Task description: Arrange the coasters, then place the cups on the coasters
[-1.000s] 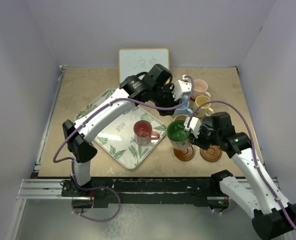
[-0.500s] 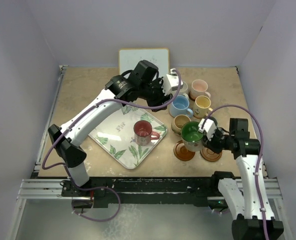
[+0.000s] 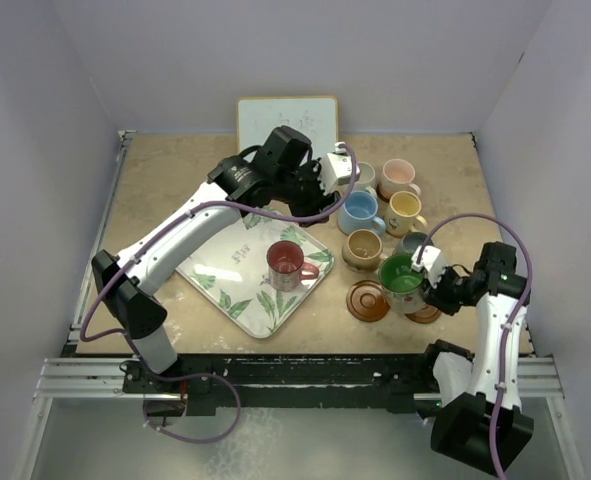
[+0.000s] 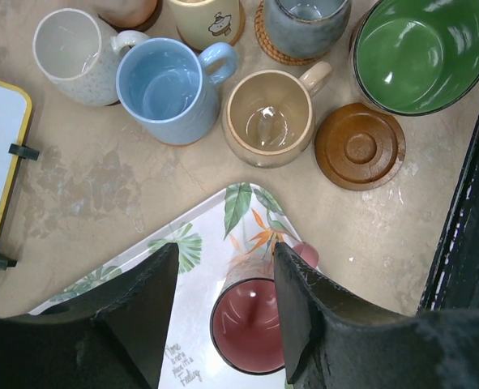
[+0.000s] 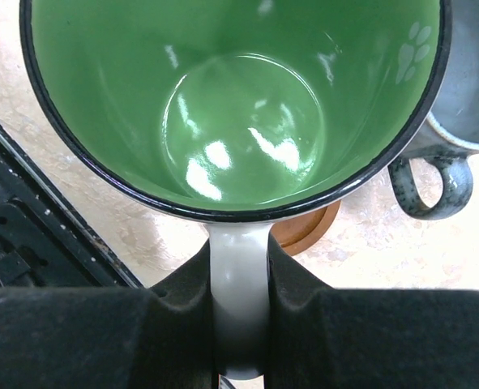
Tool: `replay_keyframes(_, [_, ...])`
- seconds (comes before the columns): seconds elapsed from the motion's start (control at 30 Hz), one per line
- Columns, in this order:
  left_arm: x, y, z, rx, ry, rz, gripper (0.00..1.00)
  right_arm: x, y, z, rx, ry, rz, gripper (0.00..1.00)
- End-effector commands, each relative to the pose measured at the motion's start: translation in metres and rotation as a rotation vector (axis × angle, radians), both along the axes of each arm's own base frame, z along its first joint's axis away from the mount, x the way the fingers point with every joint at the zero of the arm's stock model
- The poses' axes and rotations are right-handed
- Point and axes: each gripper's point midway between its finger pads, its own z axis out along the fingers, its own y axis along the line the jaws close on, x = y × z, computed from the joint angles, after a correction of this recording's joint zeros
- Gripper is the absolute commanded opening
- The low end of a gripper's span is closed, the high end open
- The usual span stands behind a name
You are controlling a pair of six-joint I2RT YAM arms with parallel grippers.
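My right gripper (image 5: 239, 324) is shut on the white handle of the green cup (image 5: 239, 97), which hangs over the right-hand front coaster (image 3: 424, 314); part of that coaster (image 5: 308, 231) shows under the rim. A second front coaster (image 3: 368, 300) lies bare beside it. The red cup (image 3: 287, 263) stands on the leaf tray (image 3: 230, 285). High above it, my left gripper (image 4: 223, 267) is open and holds nothing; the red cup (image 4: 251, 328) shows far below between its fingers. Off-white (image 3: 363, 178), pink (image 3: 397, 175), yellow (image 3: 405, 208), light blue (image 3: 357, 212), tan (image 3: 361, 247) and grey-blue (image 3: 412, 243) cups cluster behind.
A small whiteboard (image 3: 287, 120) leans at the back wall. The black rail (image 4: 466, 203) runs along the table's near edge, close to the front coasters. The grey-blue cup's handle (image 5: 434, 182) sits just right of the green cup.
The right arm has carried the green cup rightward, from above the left front coaster to above the right one. The left gripper has drawn back slightly to the left, and its jaws have widened a little.
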Motion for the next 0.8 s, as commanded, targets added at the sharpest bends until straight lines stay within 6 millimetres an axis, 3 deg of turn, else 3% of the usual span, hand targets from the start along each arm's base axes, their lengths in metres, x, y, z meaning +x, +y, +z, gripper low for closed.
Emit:
replay_keyframes(0.0, [-0.001,0.0,0.029,-0.075,-0.072,-0.02,0.48,0.01,0.002,0.007,0.019,-0.107,0.072,0.0])
replay_keyframes(0.37, [-0.001,-0.002,0.019,-0.062,-0.049,-0.024,0.48,0.01,-0.02,-0.007,0.048,-0.099,0.051,0.0])
replay_keyframes(0.77, [-0.001,-0.006,0.013,-0.057,-0.029,-0.032,0.48,0.004,-0.027,-0.019,0.108,-0.076,0.044,0.0])
